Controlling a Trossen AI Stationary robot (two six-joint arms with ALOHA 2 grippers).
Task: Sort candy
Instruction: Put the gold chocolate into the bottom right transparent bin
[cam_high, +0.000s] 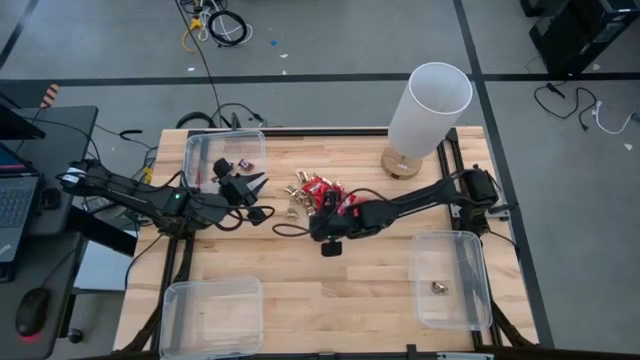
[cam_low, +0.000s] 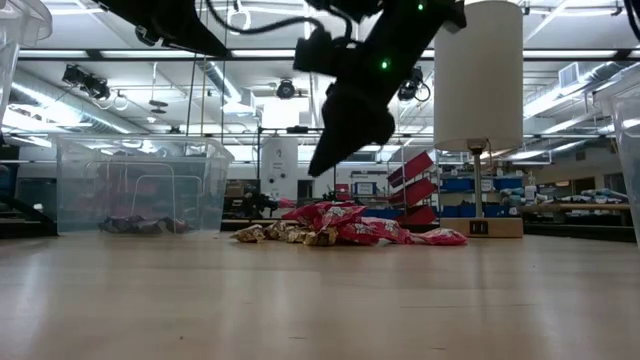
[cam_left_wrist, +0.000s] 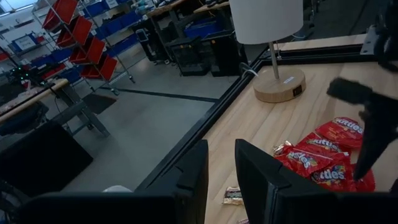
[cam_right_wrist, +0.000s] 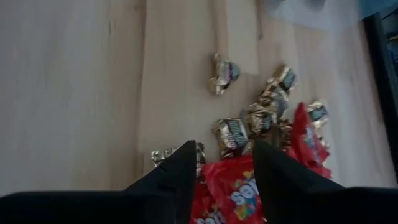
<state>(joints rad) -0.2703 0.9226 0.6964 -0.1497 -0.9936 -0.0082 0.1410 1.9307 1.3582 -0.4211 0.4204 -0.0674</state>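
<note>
The candy lies in a loose pile (cam_high: 315, 193) at mid-table: shiny red packets (cam_right_wrist: 233, 186), gold-foil pieces (cam_right_wrist: 231, 134) and a few small ones spread toward the far-left bin. My right gripper (cam_right_wrist: 224, 146) hangs open just above the pile's near side, pointing steeply down, with a red packet under the gap; in the low view its fingers (cam_low: 330, 160) are clear of the pile (cam_low: 340, 228). My left gripper (cam_high: 255, 183) waits open and raised beside the far-left bin (cam_high: 225, 158), nothing between its fingers (cam_left_wrist: 221, 149). Dark mini bars (cam_low: 140, 224) lie on that bin's floor.
A white lamp (cam_high: 428, 105) on a wooden foot stands at the far right. A clear bin (cam_high: 450, 280) at the near right holds one gold piece (cam_high: 438, 288). Another clear bin (cam_high: 210, 315) stands at the near left. Bare wood lies between the near bins.
</note>
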